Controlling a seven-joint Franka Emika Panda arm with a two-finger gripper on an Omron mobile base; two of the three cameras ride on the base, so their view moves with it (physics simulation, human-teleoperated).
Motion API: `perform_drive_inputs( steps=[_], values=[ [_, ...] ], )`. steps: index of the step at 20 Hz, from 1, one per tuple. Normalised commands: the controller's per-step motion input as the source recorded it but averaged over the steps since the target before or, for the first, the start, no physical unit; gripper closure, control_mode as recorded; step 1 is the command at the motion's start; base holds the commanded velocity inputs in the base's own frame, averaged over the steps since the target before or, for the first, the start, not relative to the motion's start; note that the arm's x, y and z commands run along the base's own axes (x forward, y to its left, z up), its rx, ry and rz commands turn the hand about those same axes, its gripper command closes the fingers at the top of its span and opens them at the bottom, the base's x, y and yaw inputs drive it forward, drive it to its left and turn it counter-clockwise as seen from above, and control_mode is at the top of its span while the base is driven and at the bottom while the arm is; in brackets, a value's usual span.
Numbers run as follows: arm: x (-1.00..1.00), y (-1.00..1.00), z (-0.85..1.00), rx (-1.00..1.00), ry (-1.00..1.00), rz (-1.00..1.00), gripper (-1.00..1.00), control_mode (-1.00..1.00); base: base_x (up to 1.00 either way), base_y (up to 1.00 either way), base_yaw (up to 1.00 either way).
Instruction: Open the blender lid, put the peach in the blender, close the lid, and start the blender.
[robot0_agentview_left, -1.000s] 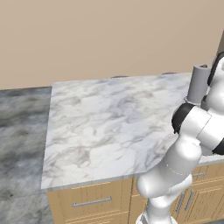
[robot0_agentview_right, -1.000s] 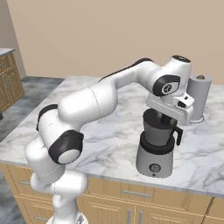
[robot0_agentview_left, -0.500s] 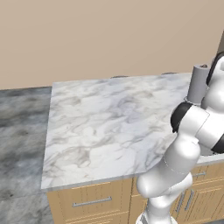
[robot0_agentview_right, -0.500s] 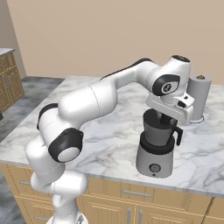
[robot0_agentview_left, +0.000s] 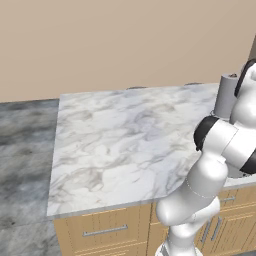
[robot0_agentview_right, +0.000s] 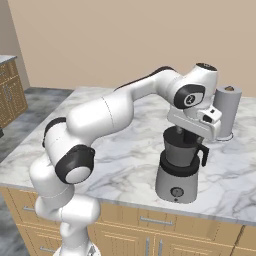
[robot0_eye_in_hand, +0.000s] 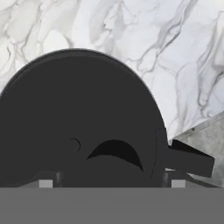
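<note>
The blender stands near the counter's front edge, a silver-grey base with a round knob under a dark tapered jar. Its side handle points right. The black blender lid lies on top of the jar and looks like a broad dark disc in the hand view. My gripper hangs straight over the jar, just above the lid. It is open, with its fingertips spread wide on either side of the lid's raised middle. The peach is out of view.
A plain grey upright cylinder stands behind the blender to the right, also seen as the cylinder at the counter's back. The marble counter stretches wide to the left. Wooden drawers run below its front edge.
</note>
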Motion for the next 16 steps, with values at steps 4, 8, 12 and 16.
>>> perform_drive_inputs(
  steps=[4, 8, 12, 16],
  values=[
    [0.00, 0.00, 0.00, 0.00, 0.00, 0.00, -1.00, -1.00, 0.00, 0.00, 0.00],
    [-0.10, 0.00, 0.13, 0.00, -0.02, 0.00, -1.00, -1.00, 0.00, 0.00, 0.00],
    [-0.37, 0.00, 0.53, 0.00, -0.17, 0.00, -1.00, -1.00, 0.00, 0.00, 0.00],
    [-0.45, 0.00, 0.53, 0.00, -0.25, 0.00, -1.00, -1.00, 0.00, 0.00, 0.00]
  ],
)
